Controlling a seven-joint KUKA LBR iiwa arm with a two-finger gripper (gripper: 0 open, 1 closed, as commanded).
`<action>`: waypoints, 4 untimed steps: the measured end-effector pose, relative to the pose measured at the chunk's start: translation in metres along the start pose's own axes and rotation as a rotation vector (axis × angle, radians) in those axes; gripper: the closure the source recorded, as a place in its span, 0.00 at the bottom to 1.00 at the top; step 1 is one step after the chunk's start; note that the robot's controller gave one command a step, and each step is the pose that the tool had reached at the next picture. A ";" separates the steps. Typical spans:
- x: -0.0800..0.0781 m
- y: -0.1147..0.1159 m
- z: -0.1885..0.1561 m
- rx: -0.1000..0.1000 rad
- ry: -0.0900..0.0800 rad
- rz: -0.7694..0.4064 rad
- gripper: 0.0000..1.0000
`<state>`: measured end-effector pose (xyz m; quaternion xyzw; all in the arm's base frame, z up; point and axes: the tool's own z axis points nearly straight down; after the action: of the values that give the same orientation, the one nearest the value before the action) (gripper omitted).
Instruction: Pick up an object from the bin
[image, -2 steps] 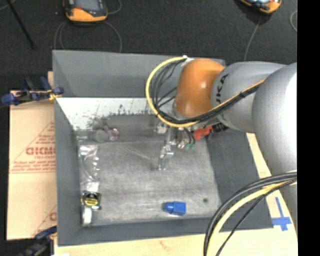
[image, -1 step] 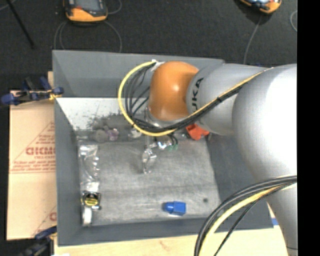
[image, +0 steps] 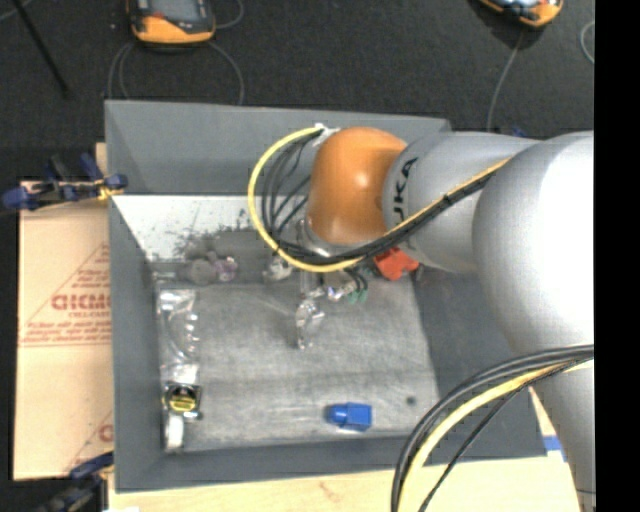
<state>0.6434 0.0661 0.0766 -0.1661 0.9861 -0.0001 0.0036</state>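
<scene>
Grey metal flooring of the bin (image: 375, 350) lies bare directly beneath the gripper (image: 306, 325), which hangs pointing down, probably so it can drop straight onto a target. I cannot tell whether it is open or closed, and nothing shows in its grasp. A small blue block (image: 348, 415) lies flat and alone nearer the camera than the gripper, likely the easiest pick, while a clear plastic bag (image: 178, 322) lies well to the gripper's left in the view.

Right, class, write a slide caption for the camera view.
The gripper hangs over the middle of the grey bin, a small blue object lying near its front wall.
</scene>
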 end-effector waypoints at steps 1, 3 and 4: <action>0.074 -0.022 -0.002 0.002 -0.004 -0.038 0.00; 0.148 0.010 -0.037 0.000 -0.008 -0.505 0.00; 0.162 0.032 -0.034 0.011 -0.019 -0.893 0.00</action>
<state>0.4799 0.0430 0.1098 -0.5754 0.8178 -0.0054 0.0131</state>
